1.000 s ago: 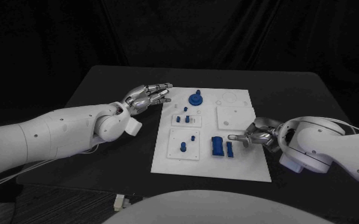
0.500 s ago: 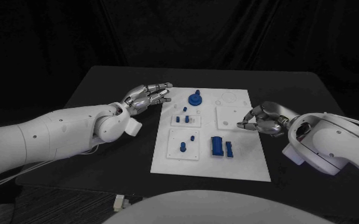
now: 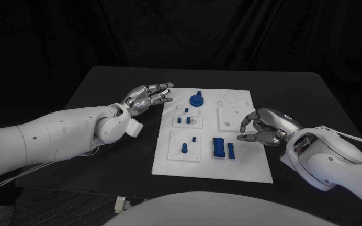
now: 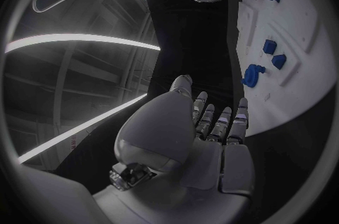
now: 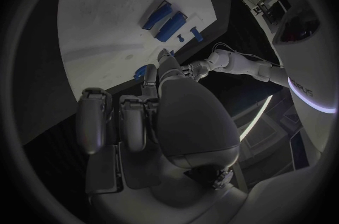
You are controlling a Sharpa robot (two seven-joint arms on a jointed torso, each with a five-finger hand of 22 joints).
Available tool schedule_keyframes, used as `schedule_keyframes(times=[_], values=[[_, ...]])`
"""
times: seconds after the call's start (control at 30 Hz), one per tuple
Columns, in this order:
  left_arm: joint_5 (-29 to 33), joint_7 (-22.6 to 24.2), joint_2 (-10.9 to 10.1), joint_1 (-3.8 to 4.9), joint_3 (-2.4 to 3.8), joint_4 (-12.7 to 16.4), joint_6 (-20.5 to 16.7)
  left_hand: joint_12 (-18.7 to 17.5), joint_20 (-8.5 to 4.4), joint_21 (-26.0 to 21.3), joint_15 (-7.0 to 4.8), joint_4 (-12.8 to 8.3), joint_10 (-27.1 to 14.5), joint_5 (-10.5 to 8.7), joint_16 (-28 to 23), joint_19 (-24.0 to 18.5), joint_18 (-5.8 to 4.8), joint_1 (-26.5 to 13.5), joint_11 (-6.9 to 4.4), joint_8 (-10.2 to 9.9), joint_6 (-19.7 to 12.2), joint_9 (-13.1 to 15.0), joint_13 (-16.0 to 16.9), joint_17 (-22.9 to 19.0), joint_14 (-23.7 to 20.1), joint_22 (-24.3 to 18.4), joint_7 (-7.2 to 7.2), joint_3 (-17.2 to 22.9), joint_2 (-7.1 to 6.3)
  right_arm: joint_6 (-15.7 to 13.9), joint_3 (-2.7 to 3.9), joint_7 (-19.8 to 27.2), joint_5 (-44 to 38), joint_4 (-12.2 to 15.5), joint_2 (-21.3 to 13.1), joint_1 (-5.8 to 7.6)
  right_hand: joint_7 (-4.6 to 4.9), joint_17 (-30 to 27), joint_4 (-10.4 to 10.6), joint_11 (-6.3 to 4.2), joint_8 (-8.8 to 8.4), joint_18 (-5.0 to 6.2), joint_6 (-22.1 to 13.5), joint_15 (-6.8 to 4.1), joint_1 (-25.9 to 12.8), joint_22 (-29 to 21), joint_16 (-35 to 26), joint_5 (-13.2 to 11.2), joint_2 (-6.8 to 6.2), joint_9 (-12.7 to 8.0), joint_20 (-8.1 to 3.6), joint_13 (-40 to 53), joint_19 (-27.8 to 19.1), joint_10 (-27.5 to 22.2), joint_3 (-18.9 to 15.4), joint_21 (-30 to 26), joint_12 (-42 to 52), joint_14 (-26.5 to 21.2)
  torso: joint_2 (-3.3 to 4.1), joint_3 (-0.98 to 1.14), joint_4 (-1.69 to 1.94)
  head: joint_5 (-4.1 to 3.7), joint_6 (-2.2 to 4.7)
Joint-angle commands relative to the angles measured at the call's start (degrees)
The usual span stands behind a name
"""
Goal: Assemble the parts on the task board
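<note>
Two hands flank the task board [image 3: 212, 159]: left hand [image 3: 148, 98] with fingers extended and empty beside its far corner; right hand [image 3: 266, 126] loosely curled, empty, above the right edge near two blue upright parts [image 3: 223, 148]

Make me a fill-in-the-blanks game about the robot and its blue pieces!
1. The blue pieces lie on a ____ task board.
2. The table is ____ in colour.
3. The ____ robot hand rests past the board's edge.
4. The right robot hand holds ____.

Missing words: white; black; left; nothing
</note>
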Motion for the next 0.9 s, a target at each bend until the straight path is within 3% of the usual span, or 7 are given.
schedule_keyframes(times=[0.03, 0.07, 0.1, 0.13, 0.23, 0.37, 0.9], values=[[0.33, 1.53, 0.15, -0.06, 0.06, 0.03, 0.11, 0.26, -0.01, 0.24, 0.02, 0.00, 0.38, 0.32, 0.37, 0.44, -0.56, 0.56, -0.09, 0.39, 0.41, 0.09, 0.08, 0.06, 0.34, 0.05, -0.07, 0.32, -0.11, -1.30, 0.01, 0.63, -7.73, -0.03, 0.35, -0.91, -0.81, 15.10, 1.49, -0.79, 5.85, -0.37, -1.28, -0.56, 0.99, 12.65, 0.17, -1.74, -0.39, 3.55, -0.60, 15.09, 2.57, 6.16, -0.52, 0.09, 0.20, 5.98, -0.01, 0.01, -0.05, 0.08, -0.01], [0.33, 1.52, 0.15, -0.07, 0.06, 0.04, 0.14, 0.26, -0.01, 0.24, 0.02, 0.00, 0.38, 0.32, 0.37, 0.44, -0.56, 0.56, -0.09, 0.39, 0.41, 0.09, 0.08, 0.06, 0.34, 0.05, -0.07, 0.32, -0.11, -1.10, 0.01, 0.46, -8.07, -0.08, 0.52, -1.19, -1.06, 15.10, 2.75, -0.89, 8.97, -0.37, -2.06, -0.77, 1.10, 12.65, 0.17, -2.38, -1.17, 5.55, -0.71, 15.09, 2.56, 6.16, -0.69, 0.09, 0.20, 5.98, -0.01, 0.02, -0.09, 0.15, -0.01], [0.33, 1.51, 0.13, -0.07, 0.06, 0.04, 0.16, 0.26, -0.01, 0.24, 0.02, 0.00, 0.38, 0.32, 0.37, 0.44, -0.56, 0.56, -0.09, 0.39, 0.41, 0.09, 0.08, 0.06, 0.34, 0.05, -0.07, 0.32, -0.11, -0.77, 0.01, 0.24, -8.46, -0.18, 0.75, -1.52, -1.06, 15.10, 2.75, -0.89, 8.97, -0.37, -2.06, -0.77, 1.10, 12.65, 0.17, -2.38, -1.17, 5.55, -0.71, 15.09, 2.56, 6.16, -0.69, 0.09, 0.20, 5.98, -0.01, 0.02, -0.10, 0.17, -0.01], [0.33, 1.49, 0.10, -0.07, 0.06, 0.05, 0.18, 0.26, -0.01, 0.24, 0.02, 0.00, 0.38, 0.32, 0.37, 0.44, -0.56, 0.56, -0.09, 0.39, 0.41, 0.09, 0.08, 0.06, 0.34, 0.05, -0.07, 0.32, -0.11, -0.23, 0.01, -0.07, -8.83, -0.31, 1.02, -1.88, -1.28, 15.10, 4.25, -1.30, 13.16, -0.37, -2.63, -1.00, 1.49, 12.63, 0.17, -3.28, -1.87, 8.30, -0.79, 15.09, 2.53, 6.16, -0.65, 0.04, 0.20, 5.98, -0.01, 0.02, -0.10, 0.19, -0.01], [0.33, 1.41, 0.03, -0.07, 0.06, 0.04, 0.19, 0.26, -0.01, 0.24, 0.02, 0.00, 0.38, 0.32, 0.37, 0.44, -0.56, 0.56, -0.09, 0.39, 0.41, 0.09, 0.08, 0.06, 0.34, 0.05, -0.07, 0.32, -0.11, 1.23, 0.01, -0.91, -9.38, -0.60, 1.56, -2.53, -1.88, 15.10, 7.12, -1.80, 19.21, -0.33, -4.32, -1.45, 2.44, 12.55, 0.17, -5.41, -3.37, 12.66, -1.04, 15.09, 2.41, 6.16, -0.43, -0.19, 0.20, 5.98, -0.02, 0.00, -0.06, 0.18, -0.01], [0.33, 1.33, -0.03, -0.07, 0.06, 0.03, 0.23, 0.29, -0.01, 0.23, 0.01, -0.02, 0.41, 0.35, 0.38, 0.41, -0.56, 0.59, -0.07, 0.38, 0.36, 0.08, 0.08, 0.05, 0.36, -0.04, -0.06, 0.36, -0.10, 3.06, 0.01, -2.07, -10.03, -0.90, 2.07, -3.04, -2.16, 15.10, 8.00, -2.08, 22.65, -0.23, -5.25, -1.58, 2.27, 12.43, 0.17, -7.73, -3.93, 15.18, -1.35, 15.09, 2.24, 6.16, -0.41, -0.56, 0.20, 5.98, -0.02, 0.01, -0.03, 0.06, -0.01], [0.33, 1.14, 0.18, -0.10, 0.06, -0.10, 0.56, 0.28, -0.01, 0.22, 0.01, -0.03, 0.41, 0.36, 0.35, 0.41, -0.57, 0.60, -0.05, 0.37, 0.31, 0.08, 0.08, 0.04, 0.33, -0.07, -0.06, 0.37, -0.11, 7.30, 0.01, -5.24, -11.57, -2.22, 3.84, -3.98, -2.48, 15.10, 7.95, -2.35, 25.45, -0.11, -6.40, -1.82, 2.40, 12.26, 0.17, -8.88, -4.31, 17.35, -1.50, 15.09, 2.01, 6.16, -0.30, -1.09, 0.20, 5.98, -0.02, 0.00, -0.03, -0.10, -0.01]])
